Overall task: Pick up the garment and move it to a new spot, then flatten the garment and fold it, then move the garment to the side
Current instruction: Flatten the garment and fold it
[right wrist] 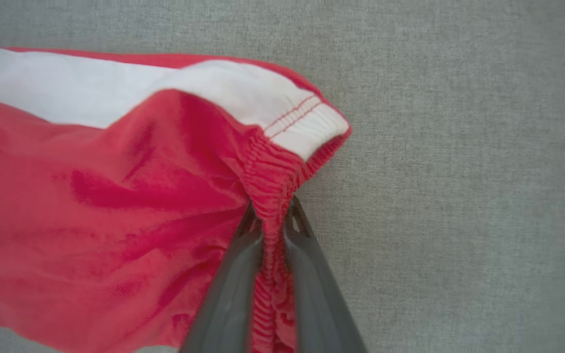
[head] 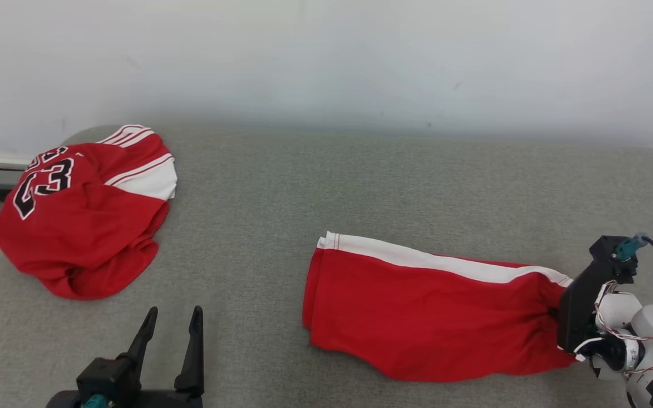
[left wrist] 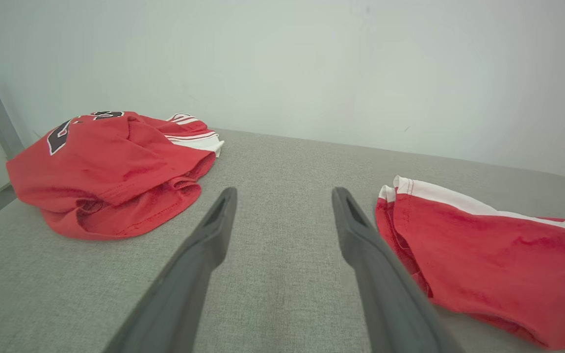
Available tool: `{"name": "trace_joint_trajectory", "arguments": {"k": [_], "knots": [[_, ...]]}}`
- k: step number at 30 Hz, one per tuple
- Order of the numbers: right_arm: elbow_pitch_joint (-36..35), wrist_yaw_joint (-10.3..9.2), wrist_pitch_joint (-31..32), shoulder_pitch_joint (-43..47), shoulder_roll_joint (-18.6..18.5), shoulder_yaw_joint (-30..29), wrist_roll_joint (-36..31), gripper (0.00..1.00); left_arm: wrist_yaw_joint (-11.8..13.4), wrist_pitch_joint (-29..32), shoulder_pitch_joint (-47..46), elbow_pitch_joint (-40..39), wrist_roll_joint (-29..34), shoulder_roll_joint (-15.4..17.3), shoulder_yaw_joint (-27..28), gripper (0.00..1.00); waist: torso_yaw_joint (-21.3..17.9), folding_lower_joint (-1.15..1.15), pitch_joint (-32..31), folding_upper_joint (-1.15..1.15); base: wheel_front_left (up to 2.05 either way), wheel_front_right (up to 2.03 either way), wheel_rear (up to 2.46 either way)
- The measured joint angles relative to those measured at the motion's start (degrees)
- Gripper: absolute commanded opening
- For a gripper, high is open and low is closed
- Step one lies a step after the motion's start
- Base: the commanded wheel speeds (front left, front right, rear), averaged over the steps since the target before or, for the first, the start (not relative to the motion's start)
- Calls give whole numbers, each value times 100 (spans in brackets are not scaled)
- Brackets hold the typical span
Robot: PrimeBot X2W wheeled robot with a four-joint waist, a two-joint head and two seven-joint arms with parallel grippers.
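The right gripper (right wrist: pixel 273 215) is clamped on the waistband of the red shorts (head: pixel 428 317), which lie lower right on the grey pad (head: pixel 304 187). The left gripper (head: pixel 174 310), lower left, gapes wide. A jersey (head: pixel 83 226) lies upper left.

Bare grey surface (head: pixel 247 226) is being left open as a broad strip between the crumpled jersey (head: pixel 83 226) at far left and the shorts (head: pixel 434 311) at right (both lying well apart). The right end of the shorts is being occupied by the right gripper (right wrist: pixel 272 215), clamped on the waistband (right wrist: pixel 275 166). Passage beyond the far edge is being blocked by the wall (head: pixel 326 56).
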Motion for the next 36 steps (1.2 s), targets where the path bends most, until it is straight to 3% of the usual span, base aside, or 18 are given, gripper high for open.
{"name": "trace_joint_trajectory", "arguments": {"k": [3,10,17,22,36], "knots": [[-63,166,10,0,-13,-102,119,0,0,25,1,-20,0,-35,-22,100,-101,0,-15,0,0,0,0],[-517,821,436,7,301,-510,1183,0,0,109,-1,-33,0,-68,-97,100,-215,0,-68,0,0,0,0],[-828,849,953,32,538,-677,1809,0,0,205,2,-15,0,-122,-191,100,-194,0,-147,0,0,0,0],[-1162,802,1155,42,878,-793,2182,0,0,250,2,-14,0,-221,-220,100,-82,0,-166,0,0,0,0],[-1182,-37,1044,-277,1310,-694,1948,0,-34,333,-51,24,-1,-403,-388,100,326,0,17,0,0,0,0]]}}
